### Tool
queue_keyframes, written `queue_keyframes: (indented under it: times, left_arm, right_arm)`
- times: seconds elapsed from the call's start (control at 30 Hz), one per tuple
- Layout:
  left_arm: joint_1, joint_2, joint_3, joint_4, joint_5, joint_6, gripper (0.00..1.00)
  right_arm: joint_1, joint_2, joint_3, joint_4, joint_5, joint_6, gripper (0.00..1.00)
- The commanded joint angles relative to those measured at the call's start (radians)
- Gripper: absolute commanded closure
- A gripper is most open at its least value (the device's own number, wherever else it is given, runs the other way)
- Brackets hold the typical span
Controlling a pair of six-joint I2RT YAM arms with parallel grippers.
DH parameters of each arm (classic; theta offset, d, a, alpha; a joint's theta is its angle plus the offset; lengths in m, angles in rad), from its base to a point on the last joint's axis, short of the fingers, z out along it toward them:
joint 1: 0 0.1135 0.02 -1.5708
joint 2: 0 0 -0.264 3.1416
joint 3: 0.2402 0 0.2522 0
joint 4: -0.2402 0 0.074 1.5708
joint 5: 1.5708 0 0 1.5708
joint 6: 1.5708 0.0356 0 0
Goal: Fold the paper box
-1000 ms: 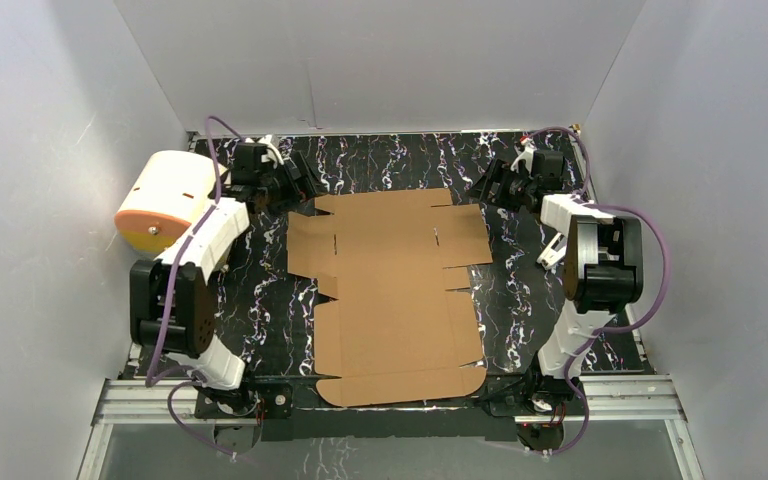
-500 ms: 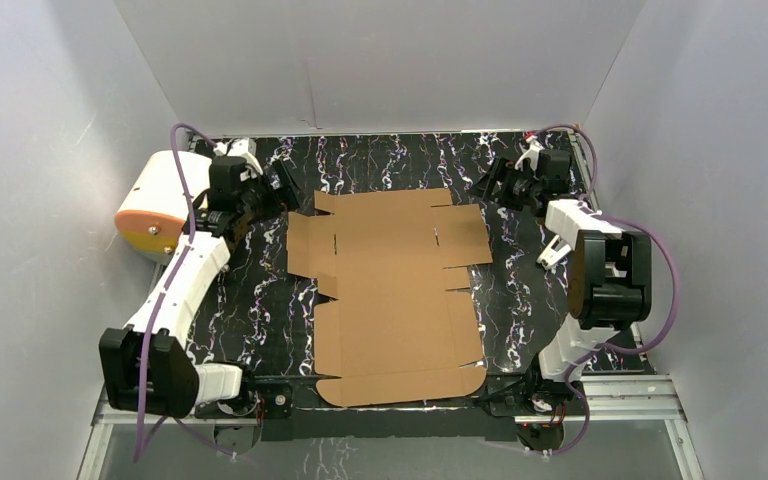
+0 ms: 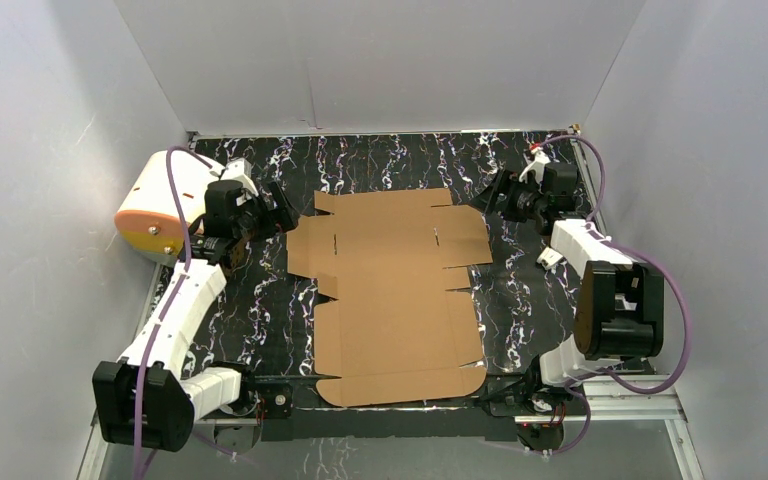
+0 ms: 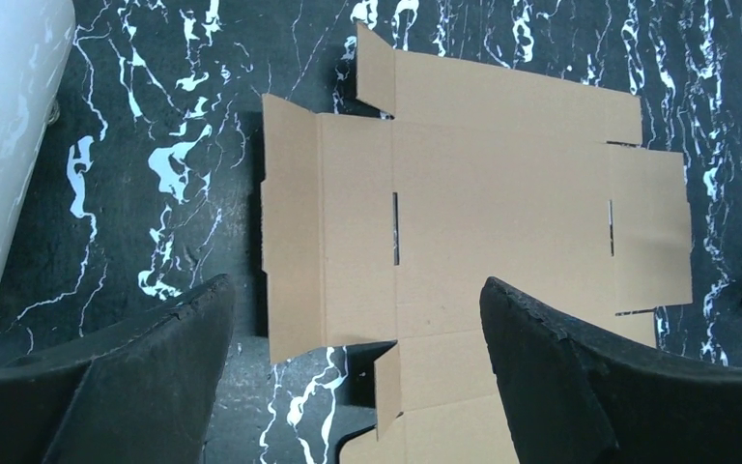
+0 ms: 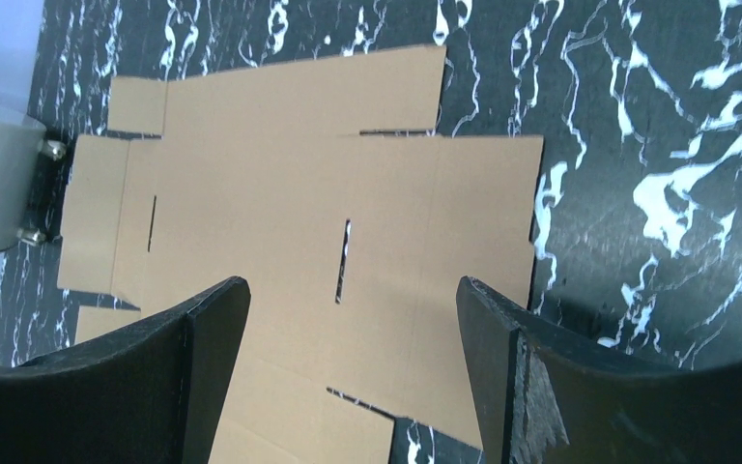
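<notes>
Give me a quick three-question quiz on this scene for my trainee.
1. True or false: the box lies flat and unfolded on the table.
2. The left pincer is: A) shut on a flap; B) open, holding nothing; C) shut and empty.
3. Fill in: the cylinder lies on the ___ side of the box.

Key: 1 true; 2 B; 3 left.
</notes>
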Motion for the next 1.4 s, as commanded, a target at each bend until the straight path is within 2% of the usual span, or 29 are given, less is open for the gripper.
queue_keyframes:
  times: [0.0, 0.63, 1.37]
  left_arm:
    - [0.004, -0.055, -0.034, 0.020, -0.031, 0.037, 0.06]
    - [0.004, -0.147, -0.133, 0.082, -0.078, 0.047, 0.06]
    - [0.007, -0.307, -0.158, 0.118, -0.078, 0.072, 0.06]
  right_arm:
    - [0.002, -0.057, -0.041, 0.025, -0.012, -0.007, 0.12]
    - [0.002, -0.167, -0.135, 0.025, -0.012, -0.007, 0.12]
    - [0.002, -0.374, -0.273, 0.025, -0.012, -0.007, 0.12]
